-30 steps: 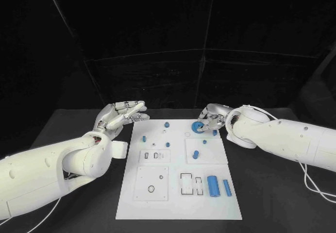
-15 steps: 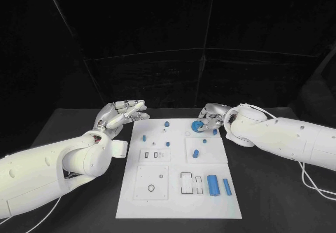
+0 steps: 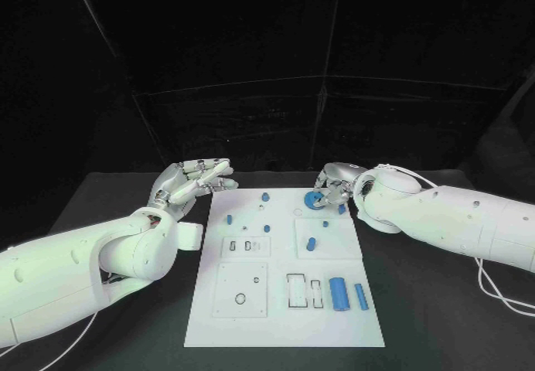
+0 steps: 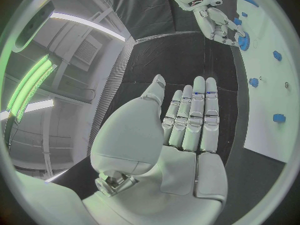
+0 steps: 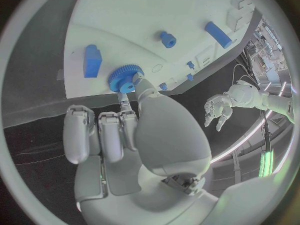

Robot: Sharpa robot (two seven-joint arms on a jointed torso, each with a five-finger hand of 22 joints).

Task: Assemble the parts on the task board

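- we see the white task board (image 3: 284,309) lying flat on the dark surface (image 3: 446,294) between our two arms, with small blue parts scattered over it.
- the part that matters now is a blue gear wheel (image 3: 315,202) near the board's far right corner; in the right wrist view the gear wheel (image 5: 125,79) shows a toothed rim and a raised hub, lying flat, its axis upright from the board.
- our right robot hand (image 3: 335,188) is at that corner, right over the gear; its fingertips (image 5: 127,96) meet the hub from the board's right edge, so the gear lies just ahead of the fingers, toward the board's middle.
- we judge the right robot hand is pinching the gear between thumb and one finger, while the other fingers (image 5: 78,132) are curled down beside it, clear of the part.
- a blue block (image 5: 92,61) sits on the board just beside the gear, apart from the fingers.
- our left robot hand (image 3: 195,182) hovers off the board's far left corner, above the surface, holding nothing; in the left wrist view its fingers (image 4: 199,116) lie straight and side by side, thumb apart.
- the right robot hand is far nearer the gear; the left is well apart from it.
- two blue cylinders (image 3: 347,295) lie lengthwise near the board's near right corner, untouched.
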